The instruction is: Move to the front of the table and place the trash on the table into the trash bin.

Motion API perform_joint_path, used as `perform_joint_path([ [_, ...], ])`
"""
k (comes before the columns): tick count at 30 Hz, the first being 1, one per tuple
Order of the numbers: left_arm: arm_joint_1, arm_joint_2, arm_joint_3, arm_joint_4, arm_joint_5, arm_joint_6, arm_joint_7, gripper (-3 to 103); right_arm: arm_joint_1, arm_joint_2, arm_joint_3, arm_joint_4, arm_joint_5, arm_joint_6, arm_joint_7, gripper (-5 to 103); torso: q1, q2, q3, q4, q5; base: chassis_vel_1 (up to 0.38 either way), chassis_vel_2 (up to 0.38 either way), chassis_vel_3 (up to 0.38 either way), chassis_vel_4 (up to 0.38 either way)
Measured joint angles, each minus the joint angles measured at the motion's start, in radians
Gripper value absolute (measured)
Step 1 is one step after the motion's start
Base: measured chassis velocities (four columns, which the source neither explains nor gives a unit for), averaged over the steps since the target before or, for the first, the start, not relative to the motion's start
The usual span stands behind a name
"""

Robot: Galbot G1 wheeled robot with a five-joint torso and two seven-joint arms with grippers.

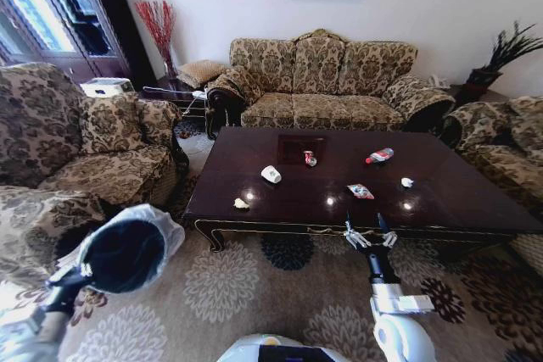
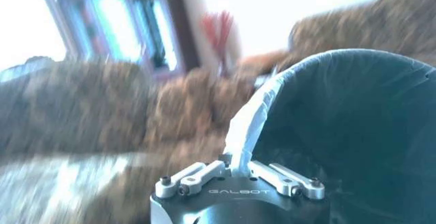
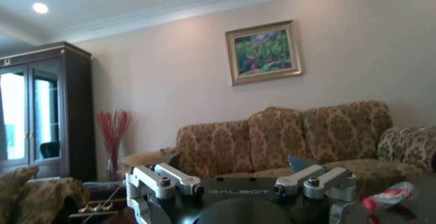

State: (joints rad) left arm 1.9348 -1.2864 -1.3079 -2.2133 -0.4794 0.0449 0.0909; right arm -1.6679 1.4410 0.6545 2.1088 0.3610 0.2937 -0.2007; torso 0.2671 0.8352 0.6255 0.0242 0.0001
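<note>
The trash lies scattered on the surface (image 1: 458,197): paper cup (image 1: 271,174), can (image 1: 309,158), bottle (image 1: 379,155), wrapper (image 1: 361,191), paper bits (image 1: 241,203). The right hand (image 1: 368,235) hangs released at the front edge. The left hand (image 2: 238,179) grips the trash bin (image 1: 125,253) by its rim (off to the left). Best keep the bin level and near while reaching for the wrapper.

You are looking at a table (image 1: 280,197) whose dark wood top is showing a glossy, mirror-like finish reflecting ceiling lights. The trash bin (image 1: 125,253) is wearing a thin translucent plastic liner (image 2: 246,127), smooth and slightly crinkled. The right gripper (image 1: 368,236) is presenting matt silver metal links. The sofa (image 1: 327,82) is showing patterned woven cloth.
</note>
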Motion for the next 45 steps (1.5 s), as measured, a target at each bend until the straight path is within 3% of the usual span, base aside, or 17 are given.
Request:
perform_joint_path([
  [1, 0.0, 0.0, 0.0, 0.0, 0.0, 0.0, 0.0, 0, 0.0, 0.0, 0.0, 0.0, 0.0, 0.0, 0.0, 100, 0.0, 0.0, 0.0, 0.0, 0.0, 0.0, 0.0, 0.0, 0.0],
  [3, -0.023, 0.042, -0.004, -0.066, -0.032, 0.018, 0.002, 0, 0.022, -0.017, -0.009, 0.012, -0.028, -0.076, -0.015, 100, 0.0, 0.0, 0.0, -0.0012, 0.0, 0.0, 0.0, 0.0, 0.0],
  [7, -0.075, 0.112, 0.018, -0.096, -0.066, 0.06, -0.01, 0, 0.074, -0.042, -0.036, 0.016, -0.062, -0.135, -0.016, 100, 0.0, 0.0, 0.0, -0.0006, 0.0, 0.0, 0.0, 0.0, 0.0],
  [11, -0.15, 0.313, 0.087, -0.062, -0.115, 0.105, -0.026, 0, 0.181, -0.129, -0.145, -0.023, -0.044, -0.217, 0.042, 100, 0.0, 0.0, 0.0, -0.0009, -0.0007, 0.0, 0.0, 0.0, 0.0],
  [12, -0.15, 0.313, 0.087, -0.062, -0.115, 0.105, -0.026, 0, 0.181, -0.129, -0.145, -0.023, -0.044, -0.217, 0.042, 100, 0.0, 0.0, 0.0, -0.0009, -0.0007, 0.0, 0.0, 0.0, 0.0],
  [15, -0.177, 0.418, 0.096, -0.003, -0.152, 0.108, -0.031, 0, 0.234, -0.178, -0.235, -0.082, -0.064, -0.218, 0.038, 100, 0.0, 0.0, 0.0, -0.0002, -0.0003, 0.0, 0.0, 0.0, 0.0],
  [16, -0.177, 0.418, 0.096, -0.003, -0.152, 0.108, -0.031, 0, 0.234, -0.178, -0.235, -0.082, -0.064, -0.218, 0.038, 100, 0.0, 0.0, 0.0, -0.0002, -0.0003, 0.0, 0.0, 0.0, 0.0],
  [19, -0.208, 0.554, 0.106, 0.083, -0.21, 0.125, -0.035, 0, 0.274, -0.21, -0.321, -0.12, -0.083, -0.225, 0.037, 100, 0.0, 0.0, 0.0, -0.0002, -0.0005, 0.0, 0.0, 0.0, 0.0],
  [20, -0.208, 0.554, 0.106, 0.083, -0.21, 0.125, -0.035, 0, 0.274, -0.21, -0.321, -0.12, -0.083, -0.225, 0.037, 100, 0.0, 0.0, 0.0, -0.0002, -0.0005, 0.0, 0.0, 0.0, 0.0],
  [21, -0.214, 0.602, 0.113, 0.107, -0.237, 0.134, -0.035, 0, 0.286, -0.22, -0.345, -0.134, -0.092, -0.223, 0.038, 100, 0.0, 0.0, 0.0, -0.0001, -0.0007, 0.0, 0.0, 0.0, 0.0],
  [22, -0.244, 0.676, 0.147, 0.149, -0.264, 0.141, -0.037, 0, 0.298, -0.232, -0.369, -0.153, -0.099, -0.217, 0.039, 100, 0.0, 0.0, 0.0, 0.0003, -0.0001, 0.0, 0.0, 0.0, 0.0],
  [23, -0.244, 0.676, 0.147, 0.149, -0.264, 0.141, -0.037, 0, 0.298, -0.232, -0.369, -0.153, -0.099, -0.217, 0.039, 100, 0.0, 0.0, 0.0, 0.0003, -0.0001, 0.0, 0.0, 0.0, 0.0],
  [26, -0.402, 0.768, 0.286, 0.218, -0.299, 0.153, -0.061, 0, 0.345, -0.23, -0.417, -0.214, -0.101, -0.197, 0.062, 100, 0.0, 0.0, 0.0, -0.0017, -0.001, 0.0, 0.0, 0.0, 0.0],
  [32, -0.576, 0.799, 0.42, 0.259, -0.332, 0.185, -0.101, 0, 0.453, -0.189, -0.494, -0.352, -0.11, -0.166, 0.084, 100, 0.0, 0.0, 0.0, -0.0008, 0.0, 0.0, 0.0, 0.0, 0.0],
  [37, -0.583, 0.796, 0.424, 0.259, -0.348, 0.186, -0.11, 0, 0.535, -0.129, -0.561, -0.432, -0.126, -0.142, 0.165, 100, 0.0, 0.0, 0.0, 0.0006, -0.0001, 0.0, 0.0, 0.0, 0.0],
  [40, -0.574, 0.787, 0.418, 0.252, -0.348, 0.185, -0.107, 0, 0.539, -0.116, -0.565, -0.429, -0.128, -0.125, 0.17, 100, 0.0, 0.0, 0.0, -0.0006, -0.0004, 0.0, 0.0, 0.0, 0.0],
  [45, -0.569, 0.762, 0.415, 0.246, -0.344, 0.18, -0.103, 0, 0.527, -0.122, -0.559, -0.41, -0.148, -0.129, 0.154, 100, 0.0, 0.0, 0.0, -0.0007, -0.0002, 0.0, 0.0, 0.0, 0.0],
])
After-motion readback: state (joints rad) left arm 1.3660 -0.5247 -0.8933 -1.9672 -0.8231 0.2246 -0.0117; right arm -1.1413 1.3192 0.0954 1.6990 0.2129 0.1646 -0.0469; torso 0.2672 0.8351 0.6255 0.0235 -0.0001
